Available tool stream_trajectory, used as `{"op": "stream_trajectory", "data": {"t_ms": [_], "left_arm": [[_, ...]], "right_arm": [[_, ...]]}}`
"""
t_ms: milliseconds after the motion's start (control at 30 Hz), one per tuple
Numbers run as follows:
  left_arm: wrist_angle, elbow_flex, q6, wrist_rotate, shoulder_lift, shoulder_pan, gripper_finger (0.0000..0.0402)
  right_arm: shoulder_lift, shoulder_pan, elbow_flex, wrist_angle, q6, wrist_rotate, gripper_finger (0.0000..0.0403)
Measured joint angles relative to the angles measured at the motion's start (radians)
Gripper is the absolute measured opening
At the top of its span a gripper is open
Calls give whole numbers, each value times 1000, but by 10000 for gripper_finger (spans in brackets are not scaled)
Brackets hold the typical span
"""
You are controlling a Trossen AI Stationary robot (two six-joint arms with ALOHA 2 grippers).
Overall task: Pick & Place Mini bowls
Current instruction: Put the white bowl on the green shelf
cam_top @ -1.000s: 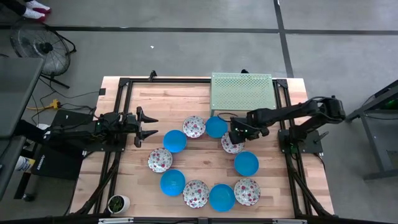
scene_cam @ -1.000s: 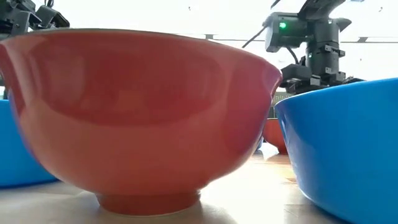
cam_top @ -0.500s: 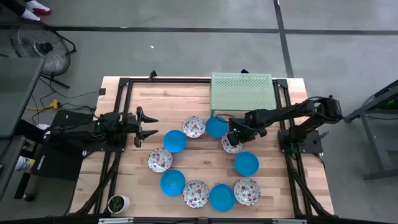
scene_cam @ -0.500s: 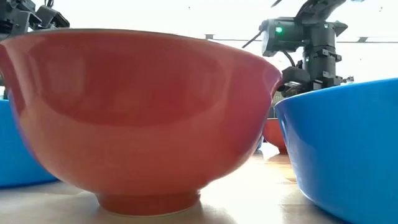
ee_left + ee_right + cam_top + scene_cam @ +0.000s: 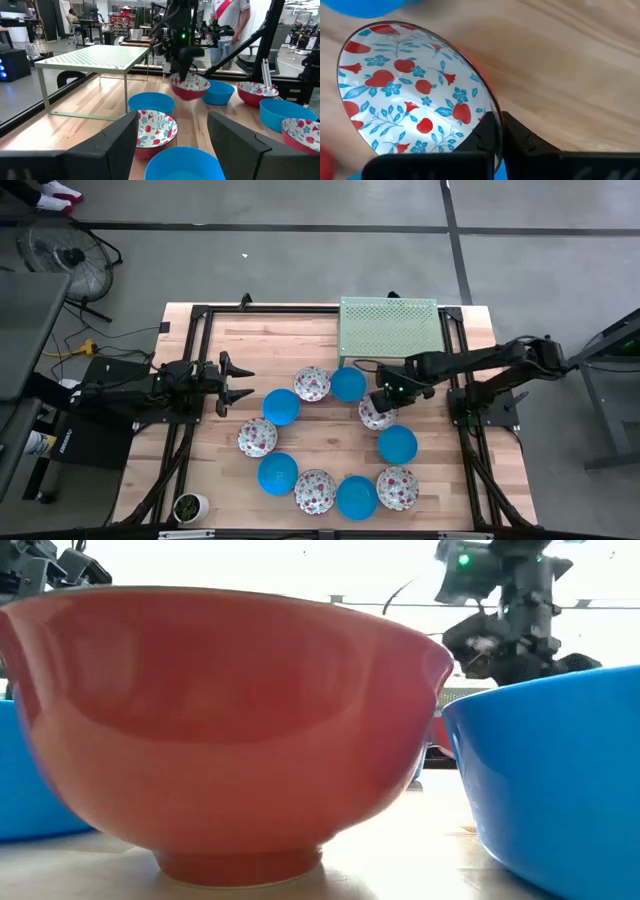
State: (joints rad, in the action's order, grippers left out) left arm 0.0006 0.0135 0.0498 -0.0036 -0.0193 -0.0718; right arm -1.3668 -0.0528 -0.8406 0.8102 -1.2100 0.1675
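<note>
The right tool (image 5: 497, 131) pinches the rim of 1 floral mini bowl (image 5: 415, 90), 1 finger inside and 1 outside the wall. From the left wrist view that bowl (image 5: 190, 87) looks tilted and lifted just off the surface (image 5: 330, 435), though I can't be sure it is clear. It hangs just in front of the green perforated rack (image 5: 390, 327), between 2 blue bowls: 1 (image 5: 348, 384) touching the rack and 1 (image 5: 396, 443) farther from it. A rim pinch is thin; the bowl could swing, slip out, or clip either neighbour. The left tool (image 5: 235, 381), well away from the rack, waits with fingers spread, holding nothing.
</note>
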Motion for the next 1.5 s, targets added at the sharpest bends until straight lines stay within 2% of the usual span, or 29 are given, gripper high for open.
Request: {"op": "stream_trajectory", "data": {"t_ms": [467,700,900,1167,1500], "left_arm": [[0,0,0,0,0,0,232],[0,0,0,0,0,0,232],[0,0,0,0,0,0,232],[0,0,0,0,0,0,232],[0,0,0,0,0,0,232]], "right_arm": [[281,-43,-1,32,-34,28,2],[366,-135,-67,137,101,31,1],[351,-263,-266,347,315,-4,1],[265,-462,-509,634,534,-61,2],[147,-746,-575,682,626,-38,3]]}}
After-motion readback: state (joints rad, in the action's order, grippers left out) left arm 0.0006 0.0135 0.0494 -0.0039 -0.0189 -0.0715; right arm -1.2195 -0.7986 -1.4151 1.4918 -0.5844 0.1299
